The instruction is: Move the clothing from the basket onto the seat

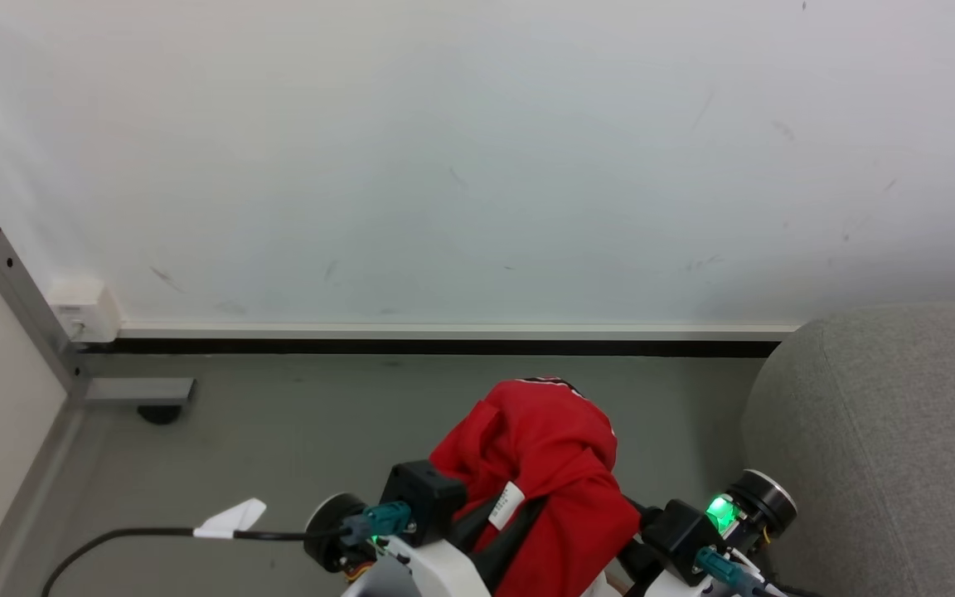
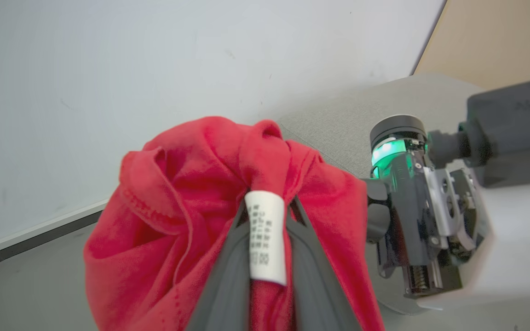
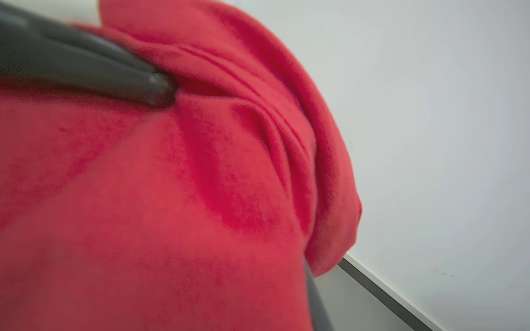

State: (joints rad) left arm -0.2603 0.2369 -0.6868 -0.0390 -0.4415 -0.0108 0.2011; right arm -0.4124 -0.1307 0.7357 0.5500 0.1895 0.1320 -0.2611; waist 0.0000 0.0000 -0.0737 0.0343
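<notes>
Red clothing (image 1: 540, 448) hangs bunched over open grey floor (image 1: 320, 431), wall (image 1: 477, 166) ahead and the seat (image 1: 884, 431) near on my right, my left hand (image 2: 267, 202) clamped on it by the label (image 2: 265, 239), my right hand (image 2: 377, 220) closed, probably in the same bundle.

label (image 2: 265, 234) on clothing (image 2: 164, 207), print unreadable

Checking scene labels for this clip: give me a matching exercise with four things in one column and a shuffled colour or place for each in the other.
1 clothing
2 seat
3 label
4 cable

A black, on the floor at the head view's lower left
B light grey, at the head view's right
C white, by the left fingers
D red, bunched up

Pairs: 1-D, 2-B, 3-C, 4-A
</notes>
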